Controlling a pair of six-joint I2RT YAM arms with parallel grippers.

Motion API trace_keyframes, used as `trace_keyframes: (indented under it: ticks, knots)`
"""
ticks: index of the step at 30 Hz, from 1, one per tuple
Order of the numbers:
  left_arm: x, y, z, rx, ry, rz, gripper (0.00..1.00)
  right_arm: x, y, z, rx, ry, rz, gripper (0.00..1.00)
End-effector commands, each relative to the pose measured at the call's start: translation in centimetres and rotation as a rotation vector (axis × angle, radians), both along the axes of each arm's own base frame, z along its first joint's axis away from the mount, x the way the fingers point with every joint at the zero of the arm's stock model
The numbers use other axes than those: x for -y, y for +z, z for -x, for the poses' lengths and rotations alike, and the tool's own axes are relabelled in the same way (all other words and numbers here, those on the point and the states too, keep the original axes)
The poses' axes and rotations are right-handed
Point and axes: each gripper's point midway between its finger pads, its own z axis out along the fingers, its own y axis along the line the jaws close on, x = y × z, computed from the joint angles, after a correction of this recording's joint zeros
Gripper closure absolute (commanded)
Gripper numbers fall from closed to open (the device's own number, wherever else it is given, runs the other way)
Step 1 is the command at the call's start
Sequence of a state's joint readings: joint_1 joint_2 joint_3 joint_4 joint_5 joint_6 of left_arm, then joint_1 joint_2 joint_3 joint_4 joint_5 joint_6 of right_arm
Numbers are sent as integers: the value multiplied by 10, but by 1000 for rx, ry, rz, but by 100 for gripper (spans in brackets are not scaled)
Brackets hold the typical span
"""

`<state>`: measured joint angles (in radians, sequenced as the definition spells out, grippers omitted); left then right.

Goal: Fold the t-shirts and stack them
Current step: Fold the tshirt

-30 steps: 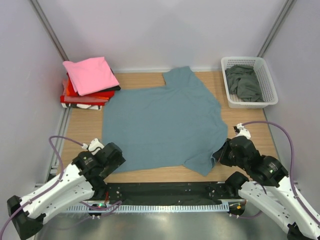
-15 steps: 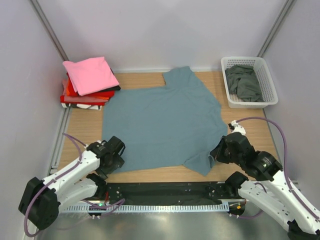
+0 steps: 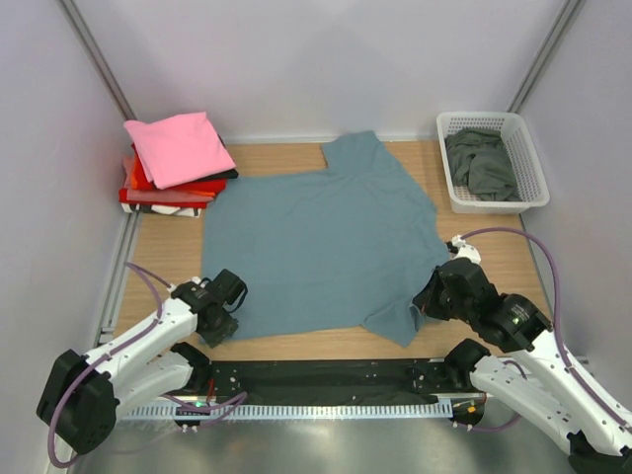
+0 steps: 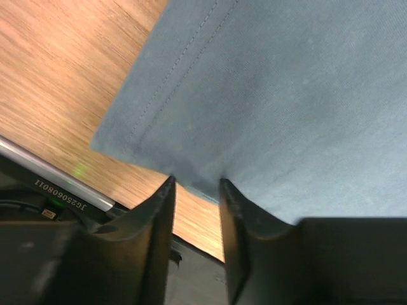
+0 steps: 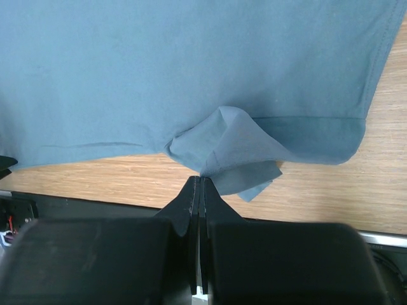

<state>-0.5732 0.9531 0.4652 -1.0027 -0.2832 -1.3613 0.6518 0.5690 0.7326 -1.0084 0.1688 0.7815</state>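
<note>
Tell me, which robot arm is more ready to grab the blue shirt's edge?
Probably the left. The left gripper is open, and the hem of the blue shirt reaches between its fingers. The right gripper is shut at the shirt's rumpled edge, so it would likely need to open first.

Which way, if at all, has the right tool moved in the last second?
Yes. The right tool has shifted slightly left and forward, still at the near sleeve of the blue t-shirt.
</note>
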Motion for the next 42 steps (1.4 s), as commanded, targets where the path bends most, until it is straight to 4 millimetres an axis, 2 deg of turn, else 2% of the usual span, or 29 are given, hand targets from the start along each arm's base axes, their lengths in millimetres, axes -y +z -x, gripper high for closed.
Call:
trace_keyframes:
  ticks: [1, 5, 6, 7, 12, 18, 21, 22, 23, 24, 27, 28, 32, 36, 42]
  knots:
    - [-8, 2, -7, 32, 11, -45, 67, 1, 3, -6, 30, -21, -5, 99]
    - [-7, 2, -11, 48, -2, -42, 85, 5, 6, -4, 30, -52, -14, 99]
    - [-5, 2, -13, 56, -14, -37, 95, 7, 9, -4, 41, -66, -18, 99]
    - [-2, 2, -14, 57, -24, -20, 99, 8, 12, -4, 46, -81, -29, 99]
    - [16, 13, -22, 79, -80, 61, 100, 16, 31, -11, 101, -148, -37, 99]
    - [34, 49, -41, 119, -161, 107, 100, 16, 56, -27, 136, -173, -9, 99]
    - [39, 64, -49, 110, -220, 97, 100, 15, 70, -42, 172, -187, 22, 99]
    - [40, 67, -51, 109, -236, 92, 100, 13, 84, -47, 200, -189, 13, 99]
    - [41, 76, -56, 122, -262, 86, 100, 12, 85, -54, 198, -197, 43, 99]
    - [40, 80, -60, 124, -273, 78, 100, 11, 96, -60, 222, -195, 49, 99]
    - [35, 87, -70, 118, -306, 52, 100, 7, 103, -79, 241, -191, 109, 99]
    - [33, 87, -72, 107, -314, 42, 100, 4, 113, -86, 262, -194, 106, 99]
    - [24, 96, -87, 100, -339, 23, 100, 2, 119, -110, 281, -209, 166, 99]
    - [12, 102, -103, 103, -355, 0, 100, 1, 115, -137, 273, -220, 191, 99]
    - [2, 103, -126, 103, -340, 8, 100, 16, 109, -171, 258, -247, 236, 99]
